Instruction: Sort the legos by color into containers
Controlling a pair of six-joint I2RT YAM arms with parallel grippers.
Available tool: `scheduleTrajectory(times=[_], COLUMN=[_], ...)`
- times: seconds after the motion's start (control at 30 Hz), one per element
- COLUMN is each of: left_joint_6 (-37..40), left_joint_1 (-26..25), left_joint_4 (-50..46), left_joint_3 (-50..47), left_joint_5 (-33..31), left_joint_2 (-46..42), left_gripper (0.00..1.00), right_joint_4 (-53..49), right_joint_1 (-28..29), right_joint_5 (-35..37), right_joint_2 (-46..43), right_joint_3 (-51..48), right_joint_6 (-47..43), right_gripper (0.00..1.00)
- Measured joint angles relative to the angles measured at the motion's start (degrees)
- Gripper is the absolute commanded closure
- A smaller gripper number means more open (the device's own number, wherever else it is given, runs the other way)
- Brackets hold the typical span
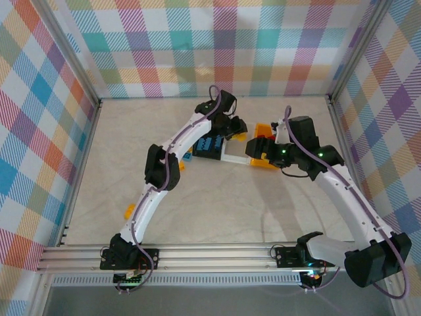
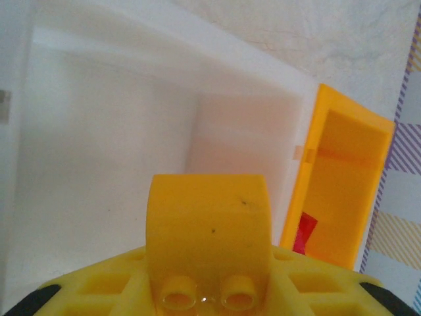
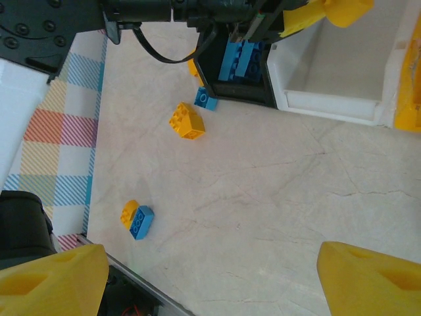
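Robotics laboratory test cell. A left arm (image 1: 164, 172) and a right arm (image 1: 348, 194), with exposed cabling, are bolted to an aluminium rail (image 1: 217, 253) at the near edge of a pale table (image 1: 250, 204). A metal frame (image 1: 81, 164) carries plaid fabric walls (image 1: 217, 46) that enclose the workspace on three sides. Loose legos (image 3: 186, 121) lie on the table.

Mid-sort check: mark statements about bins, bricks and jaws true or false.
Blue bricks lie in the black bin. True.
The white bin is full. False: its visible inside is bare.
The right gripper holds a brick. False: its jaws stand open, empty.
A red brick lies in the orange bin. True.
Every brick is binned. False: a loose yellow brick and a loose blue brick lie on the table.
The left gripper has a yellow brick over the white bin. True.
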Motion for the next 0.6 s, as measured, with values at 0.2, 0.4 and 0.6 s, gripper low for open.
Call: scheduleTrajectory(times=[0.2,0.4,0.6], left_joint_6=[-0.3,0.5,3.0], left_joint_1=[0.0,0.2,2.8], left_joint_4=[0.3,-1.2,-6.8], left_joint_3=[0.8,0.9,-16.8], left_joint_5=[0.5,-0.2,-9.1], left_joint_2=[0.1,-0.3,-16.2], left_gripper=[0.43,0.43,0.43], right_joint_4=[-0.5,-0.8,-2.4], right_joint_1=[0.0,0.0,2.5], right_joint_5=[0.6,0.5,-0.2], right_joint_2=[-0.2,1.7,10.6], right_joint_3=[0.0,0.3,5.2], right_joint_6=[-0.5,-1.3,-3.3], right_gripper=[0.17,0.18,0.19])
